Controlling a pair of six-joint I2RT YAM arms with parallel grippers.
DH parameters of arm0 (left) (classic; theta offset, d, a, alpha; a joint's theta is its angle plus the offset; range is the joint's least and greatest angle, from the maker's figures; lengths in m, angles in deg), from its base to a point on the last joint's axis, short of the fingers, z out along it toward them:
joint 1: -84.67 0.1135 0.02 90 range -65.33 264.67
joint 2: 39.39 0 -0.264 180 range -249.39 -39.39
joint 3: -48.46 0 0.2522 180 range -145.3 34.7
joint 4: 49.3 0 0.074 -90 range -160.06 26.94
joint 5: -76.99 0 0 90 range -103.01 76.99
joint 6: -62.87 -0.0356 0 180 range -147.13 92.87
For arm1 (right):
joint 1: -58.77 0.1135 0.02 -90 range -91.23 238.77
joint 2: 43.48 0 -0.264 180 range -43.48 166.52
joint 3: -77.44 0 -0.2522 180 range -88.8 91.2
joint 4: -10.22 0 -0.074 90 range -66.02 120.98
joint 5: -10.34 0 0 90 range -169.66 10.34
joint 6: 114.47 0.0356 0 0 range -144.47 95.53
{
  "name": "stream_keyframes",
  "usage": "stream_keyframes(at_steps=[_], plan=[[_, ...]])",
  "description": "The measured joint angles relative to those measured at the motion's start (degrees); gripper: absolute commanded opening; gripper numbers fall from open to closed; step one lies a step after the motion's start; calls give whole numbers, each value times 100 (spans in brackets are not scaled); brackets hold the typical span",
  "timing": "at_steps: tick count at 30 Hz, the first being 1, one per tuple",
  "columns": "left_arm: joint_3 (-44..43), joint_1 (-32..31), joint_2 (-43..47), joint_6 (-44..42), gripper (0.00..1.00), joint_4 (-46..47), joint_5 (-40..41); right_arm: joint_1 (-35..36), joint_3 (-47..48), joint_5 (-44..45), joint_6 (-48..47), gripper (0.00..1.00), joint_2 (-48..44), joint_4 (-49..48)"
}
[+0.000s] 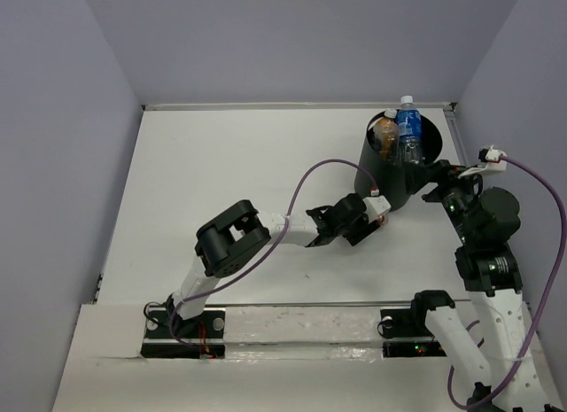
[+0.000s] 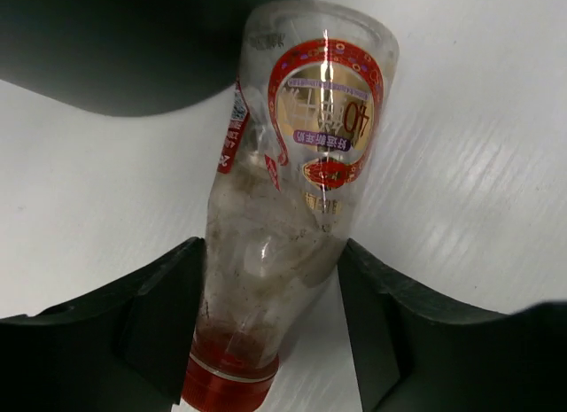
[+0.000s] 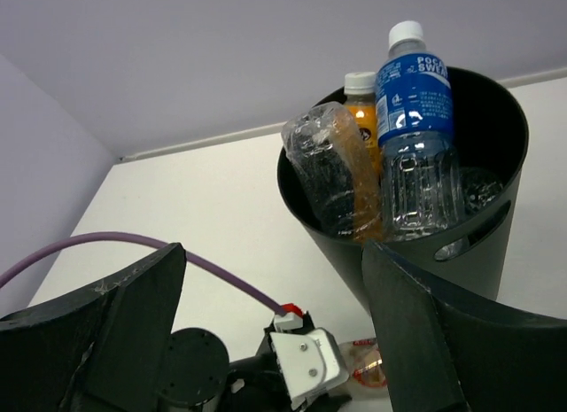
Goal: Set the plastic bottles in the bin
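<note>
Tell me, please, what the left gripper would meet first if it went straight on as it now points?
Probably the side of the tall black cylindrical bin; the left gripper, closing on the clear red-capped plastic bottle, points at it from close by, though depth is unclear.

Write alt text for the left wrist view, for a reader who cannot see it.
A clear bottle with a red cap and red label lies between the two black fingers of the left gripper, cap toward the camera. Behind it are the white table and, at the top left, the dark wall of the bin.
</note>
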Motion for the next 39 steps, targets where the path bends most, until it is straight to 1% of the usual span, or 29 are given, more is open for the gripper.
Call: stream_keyframes(at_steps=[1,2,6,10,14,18,20,21,22,27,31,35,39], plan=[[-13,0,-37,-7,54,-4,42,0,0,-66,22,85,-42,66],[-13,2,-55,-31,46,-22,63,0,0,-122,39,85,-72,125],[17,-9,-50,44,32,15,157,0,-24,-334,133,85,-236,299],[302,-13,125,205,28,125,216,0,-55,-476,199,85,-424,527],[1054,-2,763,544,19,208,284,0,-120,-566,308,87,-680,776],[1587,-4,1480,955,18,280,313,0,-284,-573,575,93,-1001,1067],[1808,-13,1867,1169,18,413,308,0,-428,-570,745,95,-1045,1126],[1884,-26,2020,1252,18,452,313,0,-549,-570,859,98,-1043,1132],[1980,-55,2234,1340,18,518,317,0,-667,-573,951,99,-1032,1143],[2181,-354,2981,1593,18,859,328,0,-1368,-603,1432,100,-815,1320],[2223,-562,3224,1639,18,916,382,-2,-1611,-981,1694,100,-656,1158],[2225,-634,3224,1644,18,999,317,-2,-1681,-1534,1794,100,-496,769],[2225,-693,3224,1646,18,1056,223,-2,-1781,-1880,1847,100,-437,483]])
